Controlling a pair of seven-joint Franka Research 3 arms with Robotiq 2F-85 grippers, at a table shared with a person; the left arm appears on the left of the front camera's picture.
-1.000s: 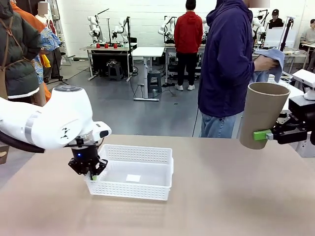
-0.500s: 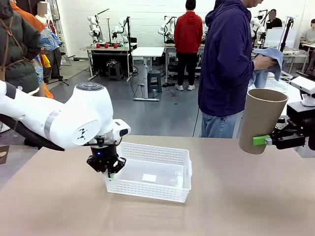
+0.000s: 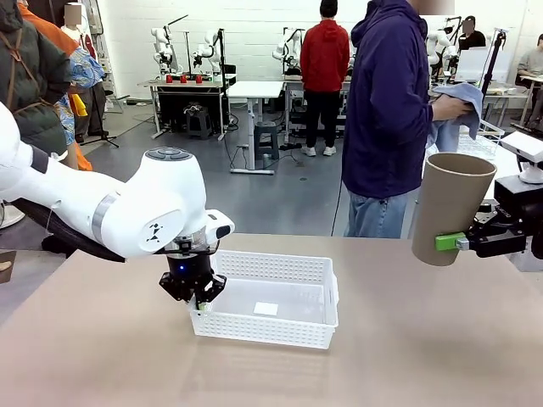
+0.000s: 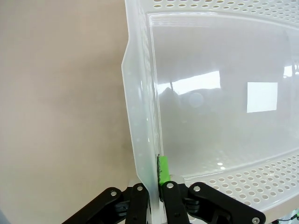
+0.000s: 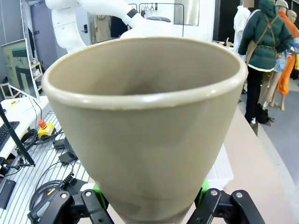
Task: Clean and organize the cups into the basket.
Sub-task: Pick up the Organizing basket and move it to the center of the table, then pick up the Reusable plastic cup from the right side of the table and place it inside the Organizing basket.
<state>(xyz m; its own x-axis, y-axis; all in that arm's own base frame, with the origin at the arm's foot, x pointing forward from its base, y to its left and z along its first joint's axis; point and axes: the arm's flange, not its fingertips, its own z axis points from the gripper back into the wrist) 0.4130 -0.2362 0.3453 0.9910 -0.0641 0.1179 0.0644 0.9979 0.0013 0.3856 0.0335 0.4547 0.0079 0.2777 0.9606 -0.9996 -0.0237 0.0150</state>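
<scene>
Left end effector (image 3: 198, 298) pinches the basket (image 3: 280, 326) by its left wall mid-worktop (image 3: 424, 339), likely to position it, while right end effector (image 3: 458, 242) grips a tan cup (image 3: 450, 203) upright above the far right corner, presumably to be put into the basket.

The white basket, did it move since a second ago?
The left gripper, shut on the end wall of the shallow white perforated plastic basket, dragged it toward the robot's right. The right gripper stayed shut on the tall beige cup, held up at the right.
</scene>
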